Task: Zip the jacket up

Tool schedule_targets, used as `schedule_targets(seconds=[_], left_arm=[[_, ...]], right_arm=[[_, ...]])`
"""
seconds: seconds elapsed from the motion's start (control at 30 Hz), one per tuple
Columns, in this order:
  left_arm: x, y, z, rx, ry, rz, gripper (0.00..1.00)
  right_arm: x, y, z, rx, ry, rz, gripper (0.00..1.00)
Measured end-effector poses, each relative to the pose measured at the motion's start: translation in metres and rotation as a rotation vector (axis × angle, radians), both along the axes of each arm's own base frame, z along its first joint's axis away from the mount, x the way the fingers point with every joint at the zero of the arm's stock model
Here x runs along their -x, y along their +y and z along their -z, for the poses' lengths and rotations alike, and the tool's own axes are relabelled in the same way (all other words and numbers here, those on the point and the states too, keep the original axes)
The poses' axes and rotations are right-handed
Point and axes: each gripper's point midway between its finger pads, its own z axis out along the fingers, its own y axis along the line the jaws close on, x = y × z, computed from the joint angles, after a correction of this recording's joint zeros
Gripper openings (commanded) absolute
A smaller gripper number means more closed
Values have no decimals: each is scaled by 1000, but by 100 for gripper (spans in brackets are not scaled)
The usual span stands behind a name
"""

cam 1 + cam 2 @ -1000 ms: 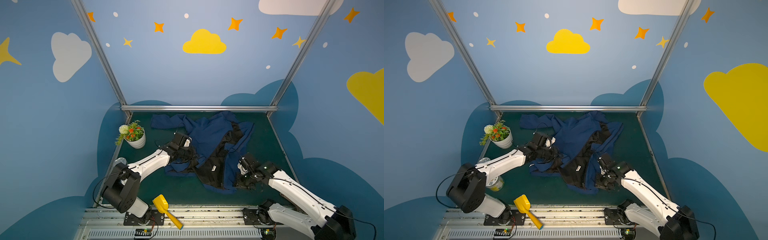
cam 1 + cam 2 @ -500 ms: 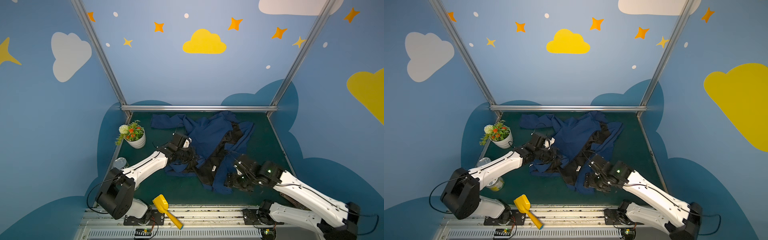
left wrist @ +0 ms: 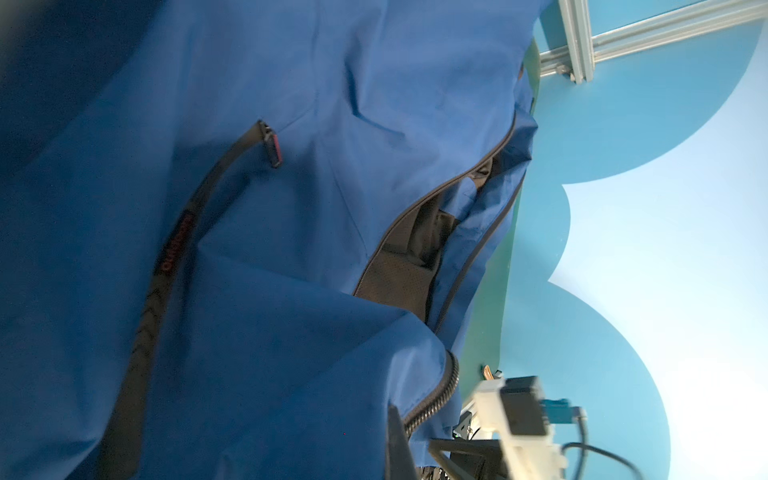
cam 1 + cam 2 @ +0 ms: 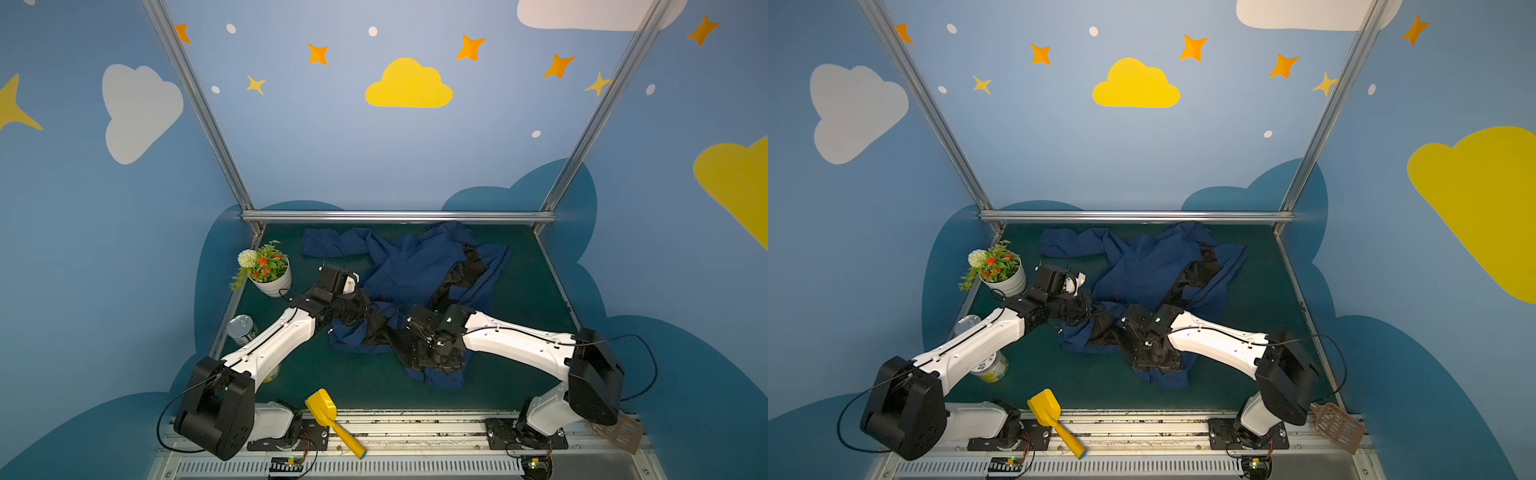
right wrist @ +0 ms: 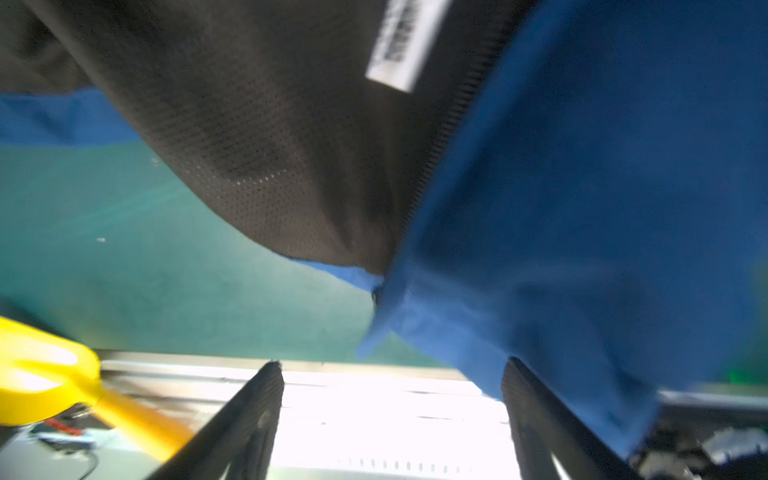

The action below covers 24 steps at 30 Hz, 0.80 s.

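Label [image 5: 405, 41] on jacket [image 5: 582, 166]: right wrist only.

a lab robot booth: cloud-painted walls [image 4: 332, 145], aluminium frame [image 4: 399, 216], green mat [image 4: 523, 316].

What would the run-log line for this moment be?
left gripper: shut on jacket | right gripper: open | front zipper: undone

Even bright light; blurred, glare-washed right wrist view.
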Motion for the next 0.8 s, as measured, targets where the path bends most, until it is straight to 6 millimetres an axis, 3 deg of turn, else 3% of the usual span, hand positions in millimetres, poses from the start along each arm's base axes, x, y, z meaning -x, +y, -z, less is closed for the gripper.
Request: schedule_targets(seconds=[0.23,0.37,0.63,0.8], left_arm=[[2,11,-1,-6,18,-28,3],[5,14,2,-17,37,-31,3],[9,18,-4,-23,28,-35,3],[10,19,-4,-31,23,-36,3]], right_arm=[[0,-13,29,40,-29,-55,58],[-1,-12,34,31,-39,-71,46],[5,-15,51,13,-28,-90,36],[4,-12,52,-14,-35,-90,29]])
